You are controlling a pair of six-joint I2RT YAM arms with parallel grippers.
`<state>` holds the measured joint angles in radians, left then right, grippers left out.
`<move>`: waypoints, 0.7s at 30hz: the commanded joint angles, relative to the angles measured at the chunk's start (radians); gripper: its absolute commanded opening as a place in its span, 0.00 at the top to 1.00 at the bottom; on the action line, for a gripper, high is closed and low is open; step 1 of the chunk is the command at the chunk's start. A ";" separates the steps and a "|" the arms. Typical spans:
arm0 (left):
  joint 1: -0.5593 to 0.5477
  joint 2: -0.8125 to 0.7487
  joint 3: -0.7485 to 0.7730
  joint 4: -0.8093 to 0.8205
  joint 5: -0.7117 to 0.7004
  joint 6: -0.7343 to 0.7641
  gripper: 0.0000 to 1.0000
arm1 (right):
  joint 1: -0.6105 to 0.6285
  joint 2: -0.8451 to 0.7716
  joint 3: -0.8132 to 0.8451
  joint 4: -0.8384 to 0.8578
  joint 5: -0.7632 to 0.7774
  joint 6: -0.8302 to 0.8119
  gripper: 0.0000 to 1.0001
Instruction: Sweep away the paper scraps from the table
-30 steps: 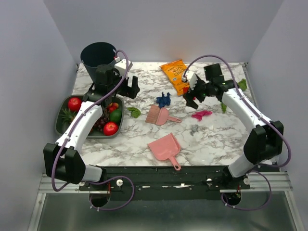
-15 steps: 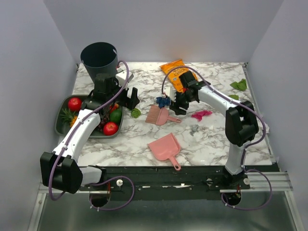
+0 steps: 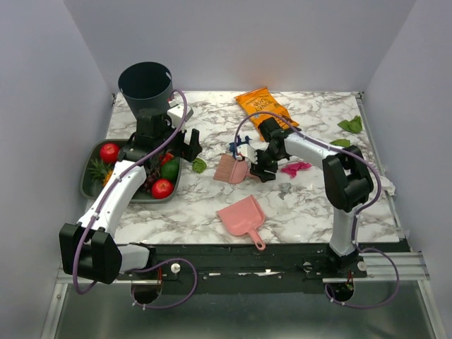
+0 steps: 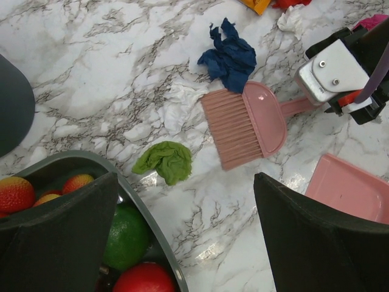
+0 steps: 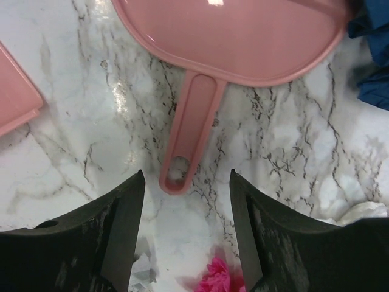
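**Pink brush (image 3: 229, 169) lined up for the grab**

The right gripper (image 5: 186, 176) has swung in over the brush handle, jaws narrowing but clear of it on both sides. The left gripper (image 3: 189, 145) waits spread wide. The paper scraps (image 4: 231, 55) lie unswept on the table (image 3: 311, 205) around them.

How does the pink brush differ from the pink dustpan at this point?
The brush has bristles and lies beside the blue scrap; the dustpan is a flat scoop nearer the front edge. The right gripper flanks the brush handle; no gripper is at the dustpan. Both are pink, lying on the table.
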<state>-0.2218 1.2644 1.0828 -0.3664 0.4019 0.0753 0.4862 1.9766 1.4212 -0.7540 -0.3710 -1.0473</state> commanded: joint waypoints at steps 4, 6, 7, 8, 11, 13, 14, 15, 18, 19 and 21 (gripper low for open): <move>0.007 0.007 -0.017 0.011 0.018 -0.015 0.01 | 0.037 -0.013 -0.019 -0.002 0.006 0.038 0.35; 0.007 0.010 -0.017 0.014 0.018 -0.016 0.02 | 0.038 -0.005 -0.022 0.008 0.027 0.049 0.35; 0.007 0.010 -0.017 0.014 0.017 -0.016 0.02 | 0.040 -0.004 -0.028 0.015 0.035 0.053 0.35; 0.007 0.010 -0.017 0.014 0.014 -0.017 0.02 | 0.040 -0.001 -0.031 0.022 0.041 0.058 0.36; 0.007 0.013 -0.015 0.017 0.011 -0.017 0.01 | 0.041 0.010 -0.033 0.015 0.052 0.072 0.42; 0.007 0.013 -0.014 0.017 0.009 -0.017 0.01 | 0.040 0.019 -0.030 0.001 0.049 0.082 0.44; 0.007 0.015 -0.015 0.018 0.008 -0.017 0.02 | 0.040 0.019 -0.036 -0.002 0.047 0.089 0.46; 0.007 0.016 -0.015 0.018 0.005 -0.017 0.02 | 0.041 0.018 -0.041 -0.002 0.041 0.090 0.48; 0.007 0.021 -0.017 0.024 0.005 -0.020 0.02 | 0.040 0.013 -0.060 0.001 0.047 0.101 0.59; 0.007 0.023 -0.018 0.027 0.008 -0.028 0.01 | 0.040 0.008 -0.068 0.005 0.053 0.101 0.60; 0.007 0.030 -0.023 0.038 0.009 -0.042 0.01 | 0.040 0.004 -0.083 0.024 0.073 0.102 0.62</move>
<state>-0.2218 1.2797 1.0752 -0.3603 0.4019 0.0574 0.5224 1.9762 1.3823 -0.7364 -0.3370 -0.9623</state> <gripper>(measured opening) 0.985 0.391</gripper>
